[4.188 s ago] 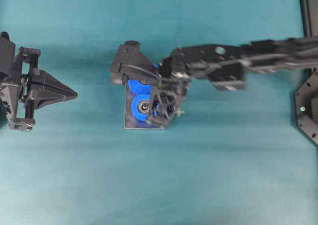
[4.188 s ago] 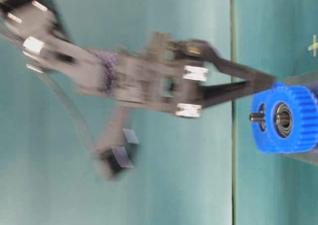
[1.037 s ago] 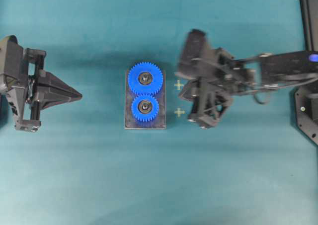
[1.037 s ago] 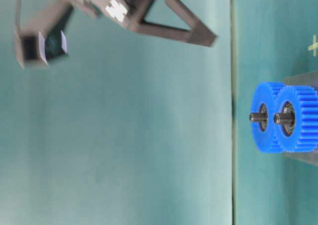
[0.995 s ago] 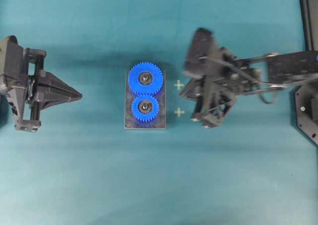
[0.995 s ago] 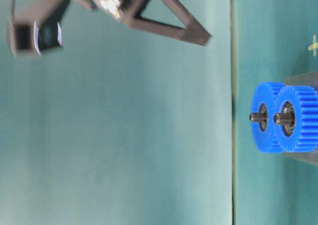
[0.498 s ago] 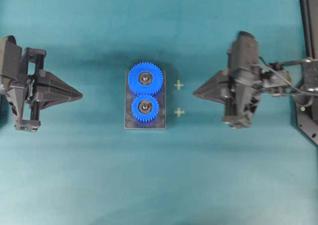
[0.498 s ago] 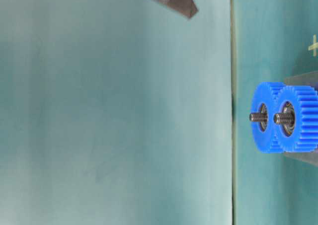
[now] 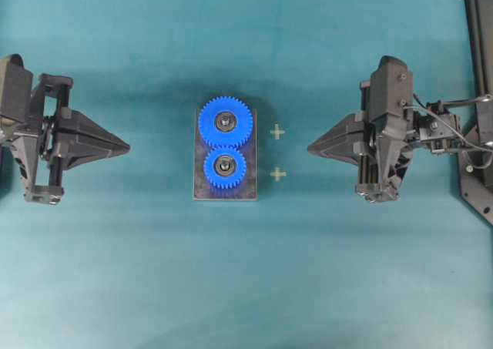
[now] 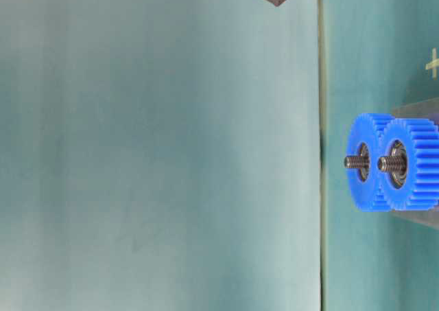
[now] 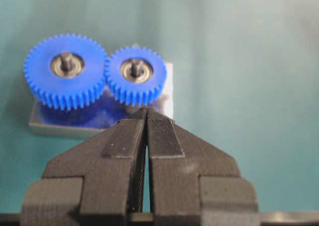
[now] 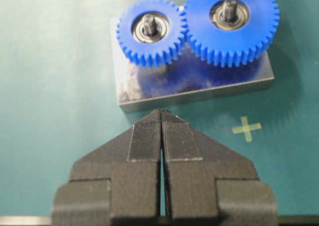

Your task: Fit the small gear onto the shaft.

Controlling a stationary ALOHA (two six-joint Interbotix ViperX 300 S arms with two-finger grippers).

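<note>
**Gear seated, both arms clear**

Teal cloth covers your surface (image 9: 231,287). On the plate (image 12: 164,89), the small gear (image 9: 225,168) sits on its shaft (image 12: 149,21), meshed with the larger gear (image 9: 225,122). Your left claw (image 9: 123,145) and right claw (image 9: 312,146) are both pinched together, empty, well apart from it. Nothing looks left to do.

Table-level view — plate (image 10: 415,108) cut off at right edge.

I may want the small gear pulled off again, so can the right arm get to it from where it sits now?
Probably yes. The right gripper is shut and empty, apart from the small gear, which sits on its shaft. Only bare cloth lies between; it would need to open first.
</note>
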